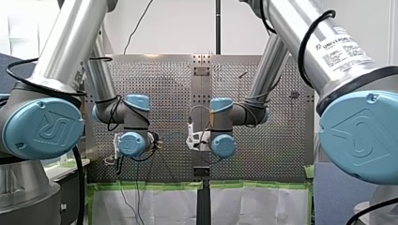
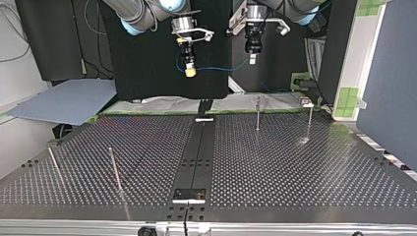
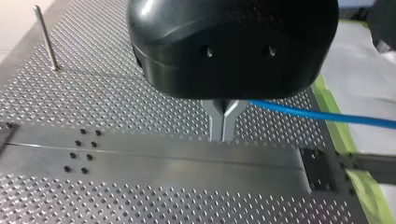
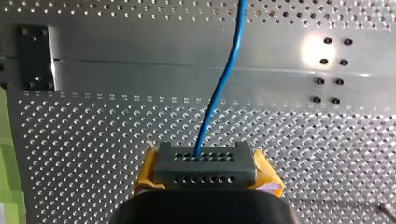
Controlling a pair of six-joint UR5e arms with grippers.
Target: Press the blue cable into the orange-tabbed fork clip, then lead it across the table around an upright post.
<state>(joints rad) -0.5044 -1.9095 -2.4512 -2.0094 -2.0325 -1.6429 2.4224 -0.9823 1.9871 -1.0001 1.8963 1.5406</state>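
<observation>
Both grippers hang high above the perforated table point(image 2: 295, 167), with the blue cable point(image 2: 216, 69) sagging between them. At the top view's left, my right gripper point(image 2: 190, 72), with yellow pads, is shut on the cable. The right wrist view shows the cable point(image 4: 224, 79) rising out of that shut gripper point(image 4: 205, 161). My left gripper point(image 2: 252, 60) is at the top view's right. Its metal fingers point(image 3: 223, 135) are pressed together, and the cable point(image 3: 327, 114) leaves from their base to one side. No orange-tabbed clip shows in any view.
Thin upright posts stand on the table: two at the top view's far right point(image 2: 257, 113) point(image 2: 310, 120) and two at its near left point(image 2: 114, 167) point(image 2: 54, 164). A dark strip point(image 2: 201, 147) runs down the table's middle. Green tape point(image 3: 336, 126) edges the table.
</observation>
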